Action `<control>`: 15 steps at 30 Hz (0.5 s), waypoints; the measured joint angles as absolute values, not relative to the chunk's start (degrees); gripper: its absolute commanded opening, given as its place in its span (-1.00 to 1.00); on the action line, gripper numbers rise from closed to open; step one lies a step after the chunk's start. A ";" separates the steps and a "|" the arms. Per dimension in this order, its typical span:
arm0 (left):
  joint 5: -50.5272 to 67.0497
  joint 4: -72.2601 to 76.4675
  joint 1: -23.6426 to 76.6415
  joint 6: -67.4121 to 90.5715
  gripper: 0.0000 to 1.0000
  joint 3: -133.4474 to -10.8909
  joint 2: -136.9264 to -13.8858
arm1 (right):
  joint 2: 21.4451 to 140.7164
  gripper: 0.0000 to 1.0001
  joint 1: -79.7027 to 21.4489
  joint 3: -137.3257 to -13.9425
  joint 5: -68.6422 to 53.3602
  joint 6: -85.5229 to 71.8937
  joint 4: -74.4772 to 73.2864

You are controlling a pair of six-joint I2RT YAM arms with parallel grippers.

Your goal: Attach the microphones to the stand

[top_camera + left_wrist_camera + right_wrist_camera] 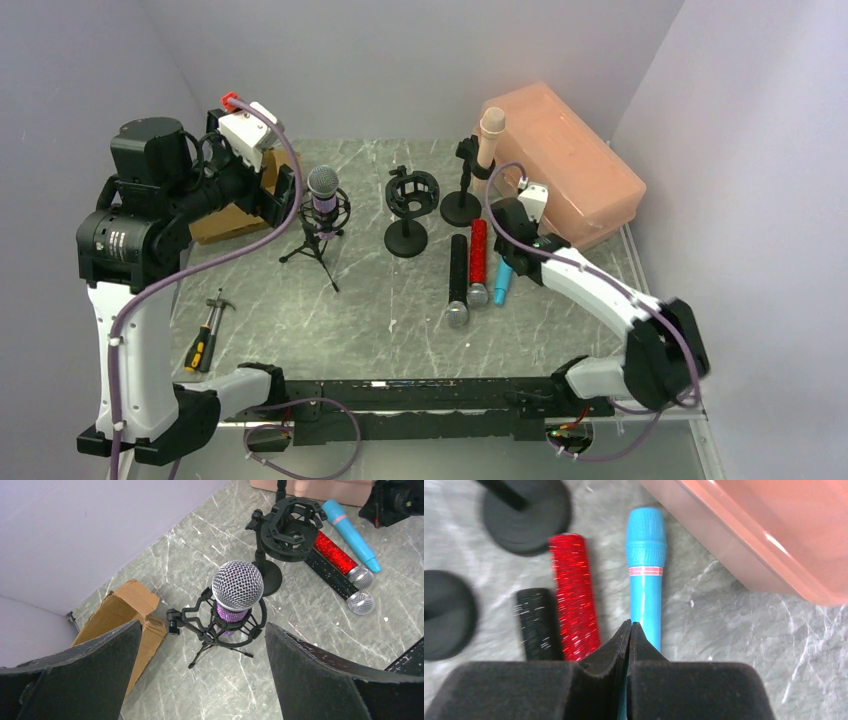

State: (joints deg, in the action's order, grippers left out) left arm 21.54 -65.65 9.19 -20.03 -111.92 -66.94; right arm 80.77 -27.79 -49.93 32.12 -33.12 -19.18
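Pale lilac walls (pixel 400 60) close in a grey marbled table (pixel 380 320). A translucent peach bin (pixel 774 535) lies beyond and to the right of the right gripper (pixel 630 625), whose pads are pressed flat together with nothing between them.

The left gripper (pixel 202 630) hangs with its jaws spread wide. A torn cardboard box (pixel 125 605) sits past its left finger. Framed between those fingers, the glittery purple microphone (pixel 237 585) stands upright in the tripod stand (pixel 215 642). Farther out is an empty shock-mount stand (pixel 290 525).

The peach-beige microphone (pixel 490 135) sits in a clip stand (pixel 462 205).

The light blue microphone (pixel 645 555) runs straight out from under the right tips, flat on the table. The glittery red microphone (pixel 574 605) lies just left of it, and the black microphone (pixel 538 625) is left again. The blue one carries a pink-and-white band (pixel 646 571). White print on the left arm's joint (pixel 118 240) is too small to read.
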 measured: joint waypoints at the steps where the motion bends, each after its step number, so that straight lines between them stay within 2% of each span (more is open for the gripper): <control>1: 21.91 -65.80 9.19 -20.32 0.99 -111.94 -66.76 | 76.86 -1.00 -29.52 -49.93 33.39 -33.82 -19.97; 5: 24.05 -65.93 9.19 -20.73 0.99 -111.96 -66.30 | 66.46 -1.00 -36.82 -51.13 37.91 -36.38 -24.43; 9: 27.57 -65.80 9.19 -20.38 0.99 -111.63 -66.04 | 60.84 -1.00 -46.39 -56.73 43.05 -37.69 -29.54; 10: 28.18 -65.71 9.19 -20.25 0.99 -111.44 -65.89 | 60.51 -0.91 -47.75 -58.41 43.48 -37.71 -30.13; 14: 29.71 -65.65 9.19 -19.99 0.99 -111.22 -65.71 | 63.42 0.03 -47.75 -65.17 45.08 -38.94 -32.80; 15: 29.95 -65.32 9.19 -19.97 0.99 -110.96 -65.69 | 64.55 0.09 -46.85 -65.30 45.04 -39.42 -33.04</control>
State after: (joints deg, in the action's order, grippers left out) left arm 29.95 -65.32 9.19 -19.97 -110.96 -65.69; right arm 64.55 -46.85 -65.30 45.04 -39.42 -33.04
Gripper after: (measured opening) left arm 0.995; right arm 0.314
